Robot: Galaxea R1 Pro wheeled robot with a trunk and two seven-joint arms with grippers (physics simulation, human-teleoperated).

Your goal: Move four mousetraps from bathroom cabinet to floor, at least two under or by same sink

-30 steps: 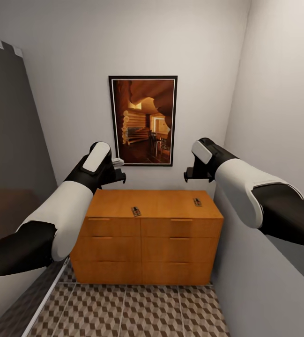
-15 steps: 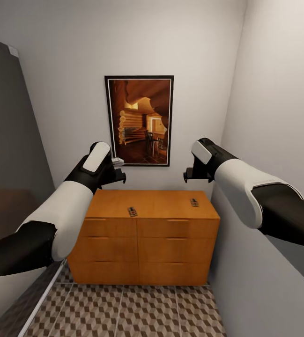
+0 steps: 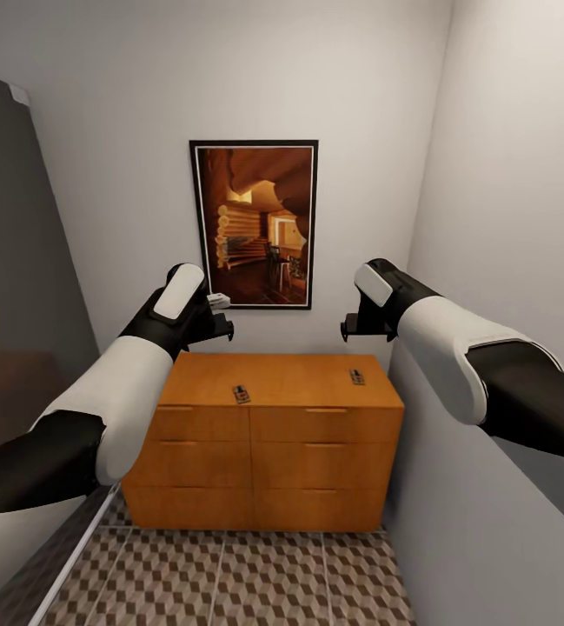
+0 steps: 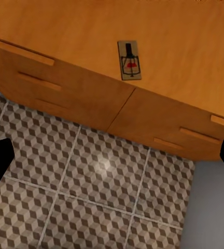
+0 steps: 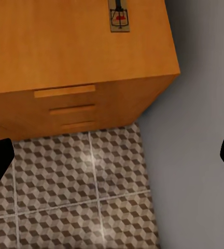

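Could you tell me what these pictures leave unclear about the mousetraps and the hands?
- Two mousetraps lie on the cabinet; any others are unseen, perhaps behind closed drawers.
- Left hand, right hand: head view too small to judge the fingers.
- Right wrist view: mousetrap cut by the edge.

Two mousetraps lie flat on the cabinet (image 3: 264,409) top, well apart: one mousetrap (image 3: 242,394) near the front edge at the middle seam, the other mousetrap (image 3: 357,376) near the right end. Each is a tan board with dark metal and a red spot. The cube-patterned bathroom floor (image 3: 229,578) spreads below the closed drawers.
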